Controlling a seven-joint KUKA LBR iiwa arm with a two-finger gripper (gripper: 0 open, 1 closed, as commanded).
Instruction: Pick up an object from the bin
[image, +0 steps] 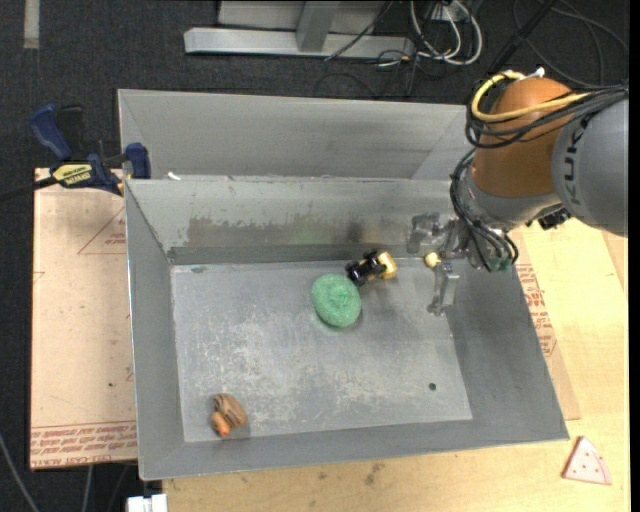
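Grey metal forms the bin (300, 390) where, in your camera view, the tool (438, 300) hangs by the right wall, released or clenched you cannot tell, near the small black-and-yellow toy (370, 267) and green lump (336, 301), likely its nearest picks.

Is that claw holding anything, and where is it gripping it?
Nothing; the gripper hangs empty, to the right of the black-and-yellow toy and green lump.
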